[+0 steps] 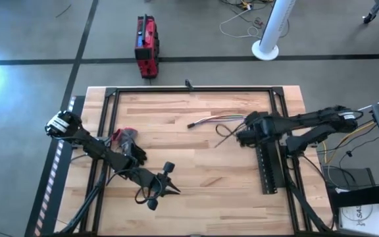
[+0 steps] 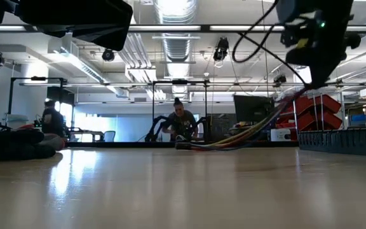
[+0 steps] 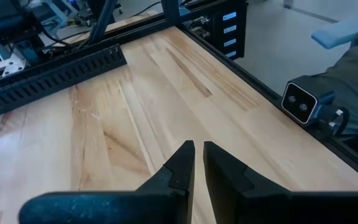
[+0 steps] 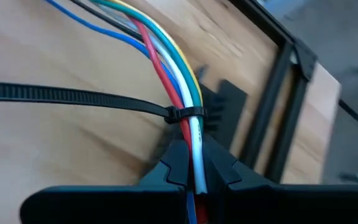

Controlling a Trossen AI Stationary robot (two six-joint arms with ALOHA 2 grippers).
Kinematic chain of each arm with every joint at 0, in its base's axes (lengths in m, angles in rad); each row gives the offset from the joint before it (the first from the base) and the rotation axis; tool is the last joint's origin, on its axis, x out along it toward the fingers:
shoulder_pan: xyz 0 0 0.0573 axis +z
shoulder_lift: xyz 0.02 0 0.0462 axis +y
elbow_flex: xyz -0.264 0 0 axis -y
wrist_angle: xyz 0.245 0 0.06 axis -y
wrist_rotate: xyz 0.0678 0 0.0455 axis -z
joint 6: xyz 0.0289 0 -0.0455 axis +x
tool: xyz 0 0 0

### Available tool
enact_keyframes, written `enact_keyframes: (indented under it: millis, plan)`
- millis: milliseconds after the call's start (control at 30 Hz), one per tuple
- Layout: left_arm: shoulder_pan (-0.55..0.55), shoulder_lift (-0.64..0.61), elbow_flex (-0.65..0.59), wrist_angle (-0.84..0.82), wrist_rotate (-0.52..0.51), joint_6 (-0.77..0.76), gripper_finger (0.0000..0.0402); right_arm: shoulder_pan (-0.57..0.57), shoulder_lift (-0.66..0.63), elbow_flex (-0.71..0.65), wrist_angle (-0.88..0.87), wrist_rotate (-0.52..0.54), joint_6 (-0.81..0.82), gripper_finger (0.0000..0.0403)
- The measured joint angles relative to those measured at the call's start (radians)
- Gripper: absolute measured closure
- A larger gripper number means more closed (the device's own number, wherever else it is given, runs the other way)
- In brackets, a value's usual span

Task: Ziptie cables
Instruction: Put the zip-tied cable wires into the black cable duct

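The wooden table [image 1: 196,164] is evenly lit from above, with glare washing out the floor at the overhead view's left edge. Ceiling lights [image 2: 176,9] are blown out at table height, and a pale sheen is reflected off the tabletop. Motion blur is seen around the wires [image 4: 179,74] and frame.

Ziptie [image 4: 73,96] looped around cables [image 4: 182,81]
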Motion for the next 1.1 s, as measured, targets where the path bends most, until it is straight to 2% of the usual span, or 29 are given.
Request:
enact_keyframes:
  millis: [200, 367, 633, 733, 833, 933, 1100]
  plan:
    - [0.002, 0.000, 0.001, 0.006, 0.000, 0.008, 0.0381, -0.296, 0.008, -0.011, -0.011, -0.059, -0.216, 0.0403]
    - [0.002, 0.000, 0.001, 0.005, 0.000, 0.008, 0.0381, -0.518, -0.001, 0.022, -0.052, -0.037, -0.352, 0.0402]
    - [0.002, 0.000, 0.001, 0.002, 0.000, -0.004, 0.0381, -0.734, -0.001, 0.066, -0.087, -0.025, -0.470, 0.0402]
    - [0.002, 0.000, 0.001, 0.002, 0.000, -0.005, 0.0381, -0.760, -0.001, 0.066, -0.149, -0.102, -0.472, 0.0402]
    - [0.002, 0.000, 0.001, 0.002, 0.000, -0.005, 0.0381, -0.742, -0.007, 0.054, -0.148, -0.244, -0.480, 0.0402]
    - [0.002, 0.000, 0.001, 0.003, 0.000, -0.005, 0.0381, -0.688, -0.005, 0.054, -0.144, -0.338, -0.478, 0.0402]
    - [0.002, 0.000, 0.001, 0.004, 0.000, -0.007, 0.0381, -0.545, 0.010, 0.054, -0.136, -0.421, -0.420, 0.0402]
